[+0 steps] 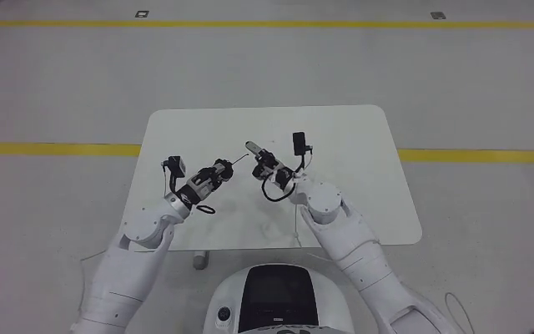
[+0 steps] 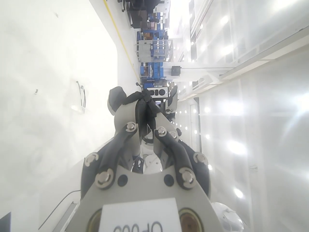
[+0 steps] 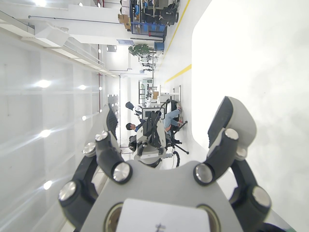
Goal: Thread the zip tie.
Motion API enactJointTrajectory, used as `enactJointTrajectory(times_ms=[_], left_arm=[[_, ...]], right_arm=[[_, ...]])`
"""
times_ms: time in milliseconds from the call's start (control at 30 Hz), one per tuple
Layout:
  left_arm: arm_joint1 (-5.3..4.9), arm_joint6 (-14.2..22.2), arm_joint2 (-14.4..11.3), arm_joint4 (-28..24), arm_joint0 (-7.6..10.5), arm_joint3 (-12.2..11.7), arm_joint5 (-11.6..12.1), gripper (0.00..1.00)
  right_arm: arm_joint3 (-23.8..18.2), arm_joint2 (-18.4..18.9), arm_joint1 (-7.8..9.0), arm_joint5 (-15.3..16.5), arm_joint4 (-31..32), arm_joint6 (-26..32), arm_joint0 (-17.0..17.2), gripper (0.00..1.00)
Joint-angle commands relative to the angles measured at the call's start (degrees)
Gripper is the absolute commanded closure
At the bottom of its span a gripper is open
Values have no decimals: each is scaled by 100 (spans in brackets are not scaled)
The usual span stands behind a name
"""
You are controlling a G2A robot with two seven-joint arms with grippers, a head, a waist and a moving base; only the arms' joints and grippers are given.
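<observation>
Zip tie, thin black plastic strip, pinched in closed jaws of left gripper above middle of white counter, tail aimed at right gripper; jaws there wide apart, probably set to catch it.

A white table with rounded corners bears one thin dark strand lying flat.

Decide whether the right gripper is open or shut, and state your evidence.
Open. In the right wrist view the right gripper has its fingers spread wide apart, with nothing held between them.
</observation>
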State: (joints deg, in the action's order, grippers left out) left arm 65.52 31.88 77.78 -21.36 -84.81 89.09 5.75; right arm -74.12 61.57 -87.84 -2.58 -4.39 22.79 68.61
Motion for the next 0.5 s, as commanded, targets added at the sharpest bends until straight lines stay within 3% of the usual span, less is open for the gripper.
enactJointTrajectory(times_ms=[0, 200, 367, 467], left_arm=[[-12, 104, 27, -70, 16, -74, -55, 100], [-95, 851, 287, -331, -31, -132, -131, 100], [-173, 1296, 518, -311, -90, -237, -78, 100], [-216, 1717, 613, -377, -79, -280, 16, 100]], right_arm=[[94, 144, 45, 6, -141, 430, -80, 0], [434, 366, 135, 6, -513, 1562, -363, 0], [1087, 317, 164, 92, -904, 2809, -810, 0], [1219, 339, 168, 104, -1005, 2953, -896, 0]])
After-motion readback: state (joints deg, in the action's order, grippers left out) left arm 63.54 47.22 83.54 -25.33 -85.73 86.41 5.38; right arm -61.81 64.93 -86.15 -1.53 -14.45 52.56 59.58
